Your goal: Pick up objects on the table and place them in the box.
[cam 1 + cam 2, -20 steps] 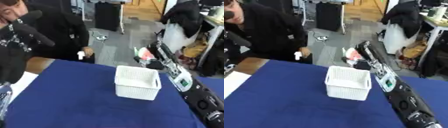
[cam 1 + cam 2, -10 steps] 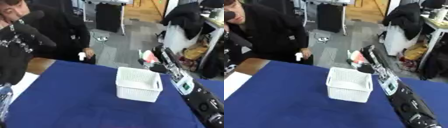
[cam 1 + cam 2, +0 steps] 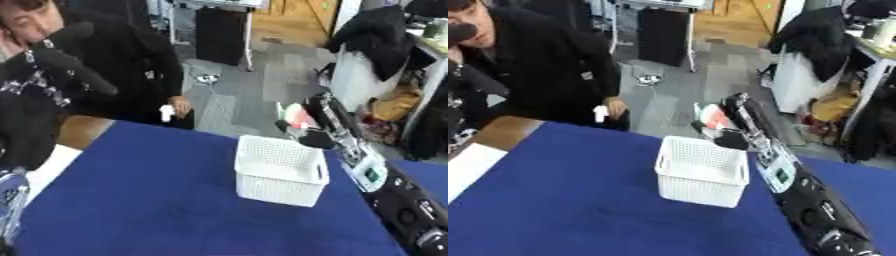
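I work in an office or lab. My blue tabletop (image 3: 157,200) stands on grey carpet (image 3: 227,95). Coats (image 3: 820,37) hang beside desks behind.

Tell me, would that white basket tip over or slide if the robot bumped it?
The white basket looks like thin plastic mesh, so it is probably light and might slide on the blue cloth. It looks wide and low with a flat bottom, so it likely would not tip easily.

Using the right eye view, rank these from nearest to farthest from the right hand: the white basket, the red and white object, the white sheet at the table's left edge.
From the right hand:
1. Red and white object, in the hand, beyond the table's far edge.
2. White basket, just below and left of the hand, on the blue table.
3. White sheet, far left.
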